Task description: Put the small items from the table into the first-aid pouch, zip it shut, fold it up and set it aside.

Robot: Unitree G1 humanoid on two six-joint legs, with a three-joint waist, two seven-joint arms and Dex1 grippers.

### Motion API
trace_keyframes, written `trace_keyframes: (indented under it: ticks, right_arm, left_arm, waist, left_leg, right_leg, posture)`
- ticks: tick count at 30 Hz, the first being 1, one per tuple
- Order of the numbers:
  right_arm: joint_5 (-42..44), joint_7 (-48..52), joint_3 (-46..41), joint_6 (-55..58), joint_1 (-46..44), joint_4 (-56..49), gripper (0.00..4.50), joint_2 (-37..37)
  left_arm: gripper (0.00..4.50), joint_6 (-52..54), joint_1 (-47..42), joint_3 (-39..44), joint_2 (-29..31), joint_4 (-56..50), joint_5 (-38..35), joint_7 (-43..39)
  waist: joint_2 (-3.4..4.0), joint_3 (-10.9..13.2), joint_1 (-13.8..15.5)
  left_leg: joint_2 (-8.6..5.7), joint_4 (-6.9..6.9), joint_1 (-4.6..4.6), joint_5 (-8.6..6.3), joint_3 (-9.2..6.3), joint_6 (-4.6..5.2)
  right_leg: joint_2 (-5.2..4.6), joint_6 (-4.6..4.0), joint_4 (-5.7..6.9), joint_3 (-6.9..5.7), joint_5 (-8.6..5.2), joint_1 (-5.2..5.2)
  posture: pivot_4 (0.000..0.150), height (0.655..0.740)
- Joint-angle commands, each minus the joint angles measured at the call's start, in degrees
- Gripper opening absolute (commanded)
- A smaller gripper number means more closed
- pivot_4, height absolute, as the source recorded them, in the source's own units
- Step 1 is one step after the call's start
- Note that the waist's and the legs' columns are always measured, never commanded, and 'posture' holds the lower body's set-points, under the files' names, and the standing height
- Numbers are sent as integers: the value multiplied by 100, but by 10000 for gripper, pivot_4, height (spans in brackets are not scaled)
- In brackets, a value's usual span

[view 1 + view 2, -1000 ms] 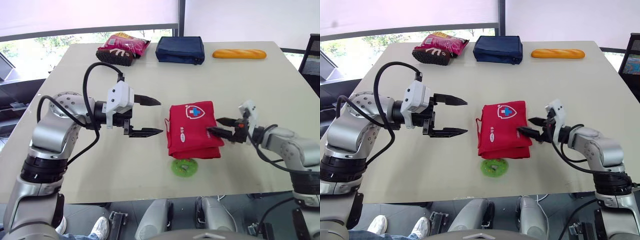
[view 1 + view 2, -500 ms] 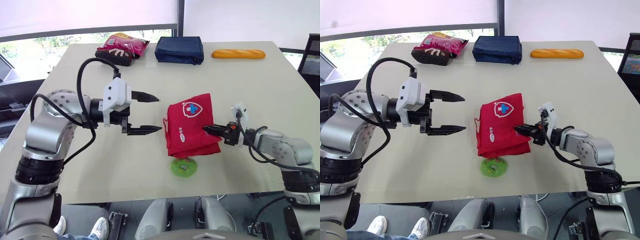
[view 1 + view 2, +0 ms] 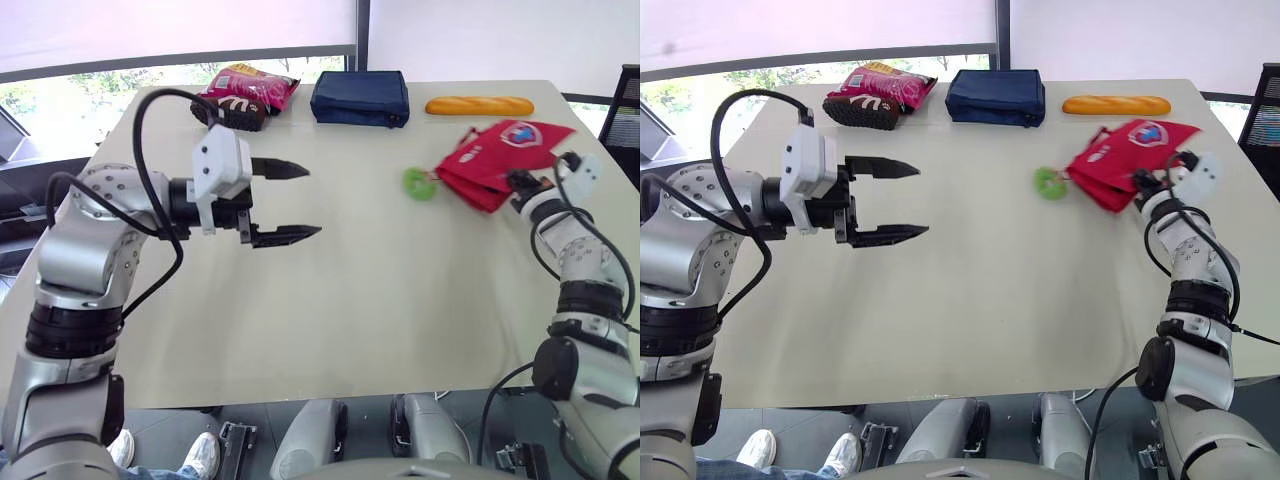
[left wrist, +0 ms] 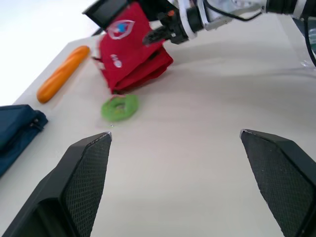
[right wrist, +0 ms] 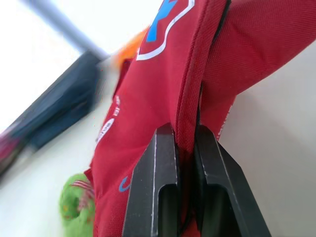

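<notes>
The folded red first-aid pouch, with a white shield and blue cross, hangs tilted over the table's far right. My right gripper is shut on its seamed edge, and the fingers pinch the red fabric between them. A green ring-shaped item sits at the pouch's lower left corner; whether it is attached I cannot tell. My left gripper hovers open over the left-middle of the table, well apart from the pouch, with nothing between its fingers.
Along the far edge lie a pink snack bag, a navy blue pouch and an orange baguette-shaped item. A black chair stands past the right edge.
My right gripper shut on the red pouch and carried it from the front middle to the far right. The green ring went along. The left gripper drew back slightly, still open.
</notes>
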Motion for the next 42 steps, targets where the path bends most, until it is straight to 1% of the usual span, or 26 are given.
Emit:
trace_keyframes:
  ticks: [1,4,8,11,13,15,16,17,18,19,21,23,24,26,27,29,32,33,35,36,37,38,39,42]
  right_arm:
    - [-24,-345,-259,-571,-304,332,225,-175]
    - [-131,-433,-239,-893,-309,487,225,-175]
    - [-166,-380,-82,-907,-107,51,225,-78]
    - [-174,-489,9,-702,116,-439,12102,-51]
    - [-141,-493,66,-527,275,-781,22099,-54]
    - [-111,-451,177,-214,577,-1377,32478,-94]
    - [-56,-447,198,-31,733,-1694,35618,-107]
    - [3,-447,209,154,887,-2000,40904,-121]
    - [40,-402,244,312,1051,-2280,44603,-157]
    - [30,-322,315,435,1232,-2539,44603,-219]
    - [-132,141,631,517,1762,-3101,44603,-460]
    - [-659,1042,1187,-63,2579,-3657,44603,-920]
    - [-777,1467,1350,-343,2959,-3910,44603,-1083]
    - [-771,2178,1466,-807,3576,-4377,44603,-1246]
    - [-628,2467,1424,-904,3857,-4641,44603,-1260]
    - [-529,2886,1351,-1149,4325,-4962,44603,-1293]
    - [-657,3405,1206,-1695,5054,-5146,44603,-1309]
    - [-651,3695,1161,-1855,5393,-5199,44603,-1344]
    - [-622,4027,1119,-2044,5751,-5235,44603,-1391]
    - [-644,4221,1123,-2179,5956,-5208,44603,-1428]
    - [-662,4343,1124,-2275,6074,-5166,44603,-1450]
    - [-604,4583,1125,-2320,6222,-5139,44603,-1504]
    - [-528,4786,1115,-2362,6324,-5115,44603,-1535]
    - [-359,5177,1113,-2360,6437,-5101,44603,-1642]
  left_arm:
    - [45000,163,-238,253,-65,-22,-177,287]
    - [45000,471,-395,371,-208,18,-335,635]
    - [45000,756,-401,454,-248,-14,-528,790]
    - [45000,1021,-368,473,-175,-56,-696,779]
    - [45000,1128,-324,471,-113,-93,-776,714]
    - [45000,1317,-260,490,-27,-135,-975,573]
    - [45000,1406,-242,480,24,-145,-1060,491]
    - [45000,1468,-228,491,52,-154,-1134,448]
    - [45000,1535,-213,510,72,-160,-1215,428]
    - [45000,1576,-187,526,91,-161,-1260,409]
    - [45000,1552,3,555,143,-173,-1246,383]
    - [45000,1624,427,635,184,-241,-1254,432]
    - [45000,1655,667,702,160,-302,-1264,518]
    - [45000,1599,1179,826,160,-480,-1211,617]
    - [45000,1626,1432,949,100,-568,-1259,737]
    - [45000,1437,1925,1106,0,-725,-1136,931]
    - [45000,762,2717,1351,-366,-861,-677,1391]
    - [45000,512,3250,1407,-486,-928,-463,1464]
    - [45000,208,3873,1439,-601,-1025,-227,1505]
    - [45000,39,4243,1471,-805,-1151,-136,1654]
    - [45000,-84,4455,1482,-957,-1240,-77,1780]
    - [45000,-337,4919,1409,-1135,-1394,145,1888]
    - [45000,-523,5292,1381,-1313,-1490,242,1946]
    - [45000,-797,5866,1433,-1578,-1565,427,2117]
  waist:
    - [3,1,-47]
    - [2,1,-84]
    - [3,2,-109]
    - [3,2,-107]
    - [3,2,-110]
    - [3,2,-118]
    - [3,2,-116]
    - [3,2,-120]
    - [3,2,-118]
    - [3,2,-113]
    - [3,2,-108]
    - [13,-1,-100]
    - [13,-1,-104]
    - [12,0,-111]
    - [12,1,-118]
    - [12,1,-120]
    - [14,0,-90]
    - [15,-3,-62]
    - [14,-3,-23]
    - [13,-2,-8]
    - [13,-2,5]
    - [14,-3,37]
    - [13,-3,47]
    - [6,-4,72]
  left_leg:
    - [1,0,1,1,1,0]
    - [1,0,3,2,2,0]
    - [2,0,2,1,1,1]
    - [2,0,1,1,1,1]
    - [2,0,1,1,1,1]
    - [3,0,3,1,1,1]
    - [4,0,3,1,1,1]
    - [5,0,2,1,0,1]
    - [6,0,3,1,1,1]
    - [6,0,3,1,1,1]
    - [5,1,3,1,1,1]
    - [4,0,3,0,1,2]
    - [3,-7,7,-1,2,3]
    - [4,-9,8,0,3,3]
    - [6,-9,8,0,6,3]
    - [17,-10,13,-1,8,3]
    - [21,-9,16,-2,7,4]
    - [21,-9,16,-1,7,3]
    - [21,-13,20,-2,6,1]
    - [21,-16,19,-2,7,2]
    - [22,-16,18,-2,7,2]
    - [22,-16,16,-3,8,3]
    - [24,-16,15,-15,9,22]
    - [28,-16,17,-19,7,26]
  right_leg:
    - [0,0,3,2,0,0]
    - [0,0,7,3,0,2]
    - [0,0,8,4,0,1]
    - [-1,0,8,5,0,1]
    - [-1,0,8,5,0,1]
    - [1,0,9,6,0,1]
    - [2,0,10,6,0,0]
    - [2,0,10,6,-1,0]
    - [2,0,10,6,-1,0]
    - [2,0,10,6,-1,0]
    - [2,0,10,6,-1,0]
    - [2,1,8,6,-2,0]
    - [2,2,4,8,-3,1]
    - [3,3,2,9,-3,2]
    - [4,4,1,11,-3,1]
    - [9,4,2,12,-3,3]
    - [9,3,3,11,-3,4]
    - [8,4,-2,11,-3,5]
    - [4,2,-8,10,-3,11]
    - [2,2,-15,11,-3,11]
    - [2,2,-19,11,-3,11]
    - [1,1,-27,11,-4,11]
    - [-2,-18,-40,10,-15,15]
    - [-4,-20,-48,5,-15,23]
  posture:
    - [1500,7395]
    - [1500,7395]
    - [1500,7395]
    - [1500,7395]
    - [1500,7395]
    - [1500,7395]
    - [1500,7395]
    - [1500,7395]
    - [1500,7395]
    - [1500,7395]
    - [1500,7395]
    - [1500,7395]
    - [1500,7395]
    - [1500,7395]
    - [1500,7395]
    - [1500,7395]
    - [1500,7395]
    - [1500,7395]
    - [1500,7395]
    - [1500,7395]
    - [1500,7395]
    - [1500,7395]
    - [1500,7395]
    - [1500,7395]
